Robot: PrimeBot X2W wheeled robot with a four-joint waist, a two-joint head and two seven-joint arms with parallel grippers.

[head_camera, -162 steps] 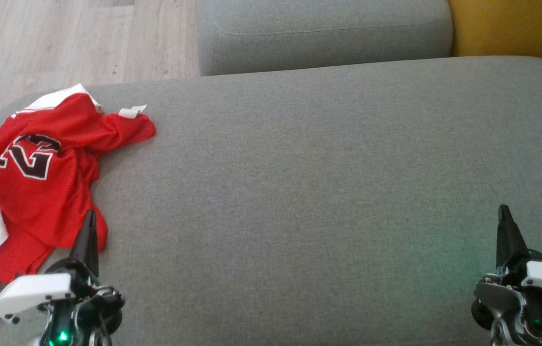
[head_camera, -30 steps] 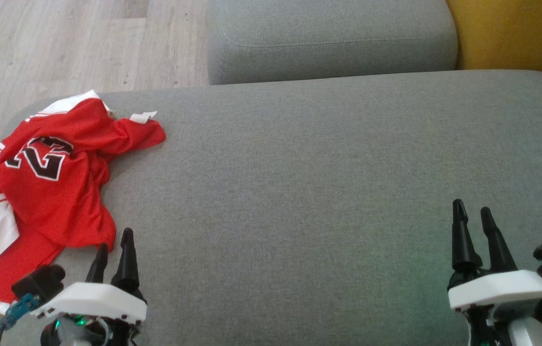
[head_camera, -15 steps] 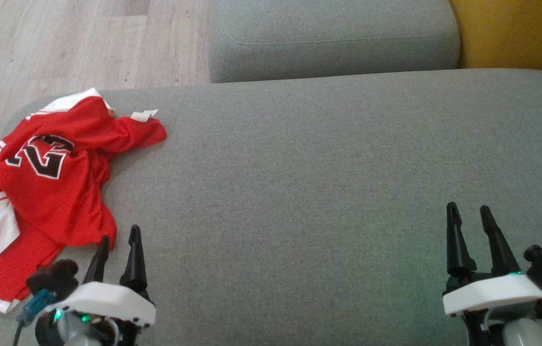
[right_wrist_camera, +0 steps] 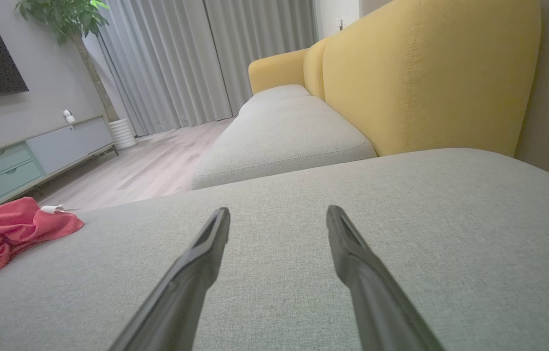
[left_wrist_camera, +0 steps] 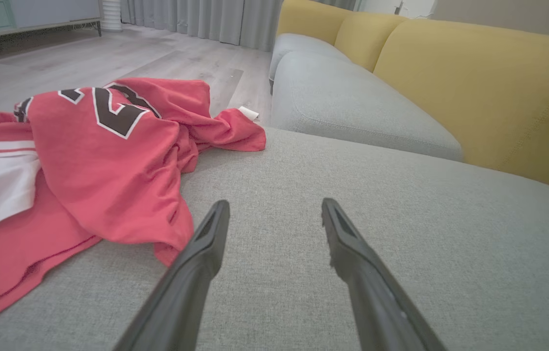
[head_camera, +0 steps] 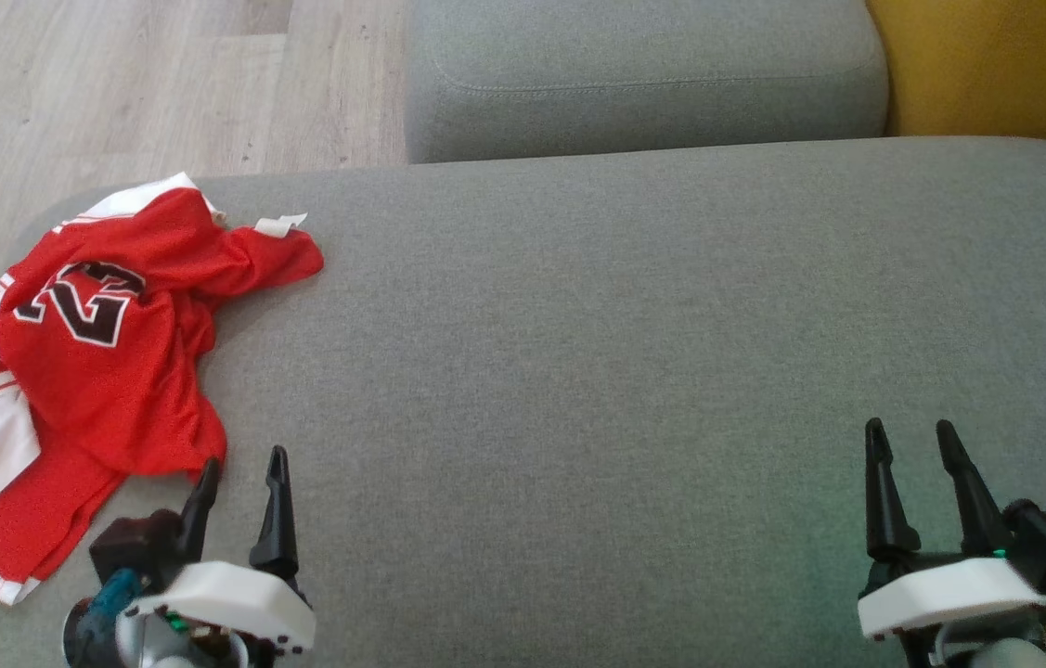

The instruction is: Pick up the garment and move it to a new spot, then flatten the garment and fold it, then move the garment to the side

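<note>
We are on the pickup: left tool (head_camera: pixel 242 461), spread, is just beside the garment (head_camera: pixel 96 371), right tool (head_camera: pixel 910 429), spread, well apart from it; next we likely must pinch a fold.

Five seconds earlier each end effector stood edge-on to the head camera, showing as a single dark finger. The left end effector (head_camera: pixel 244 456) and the right end effector (head_camera: pixel 910 424) had since rolled so both fingers showed, spread apart. Over the last second the left one slid right and lower in the head view, off the garment (head_camera: pixel 105 371) to its hem's edge. The right one sank slightly.
</note>
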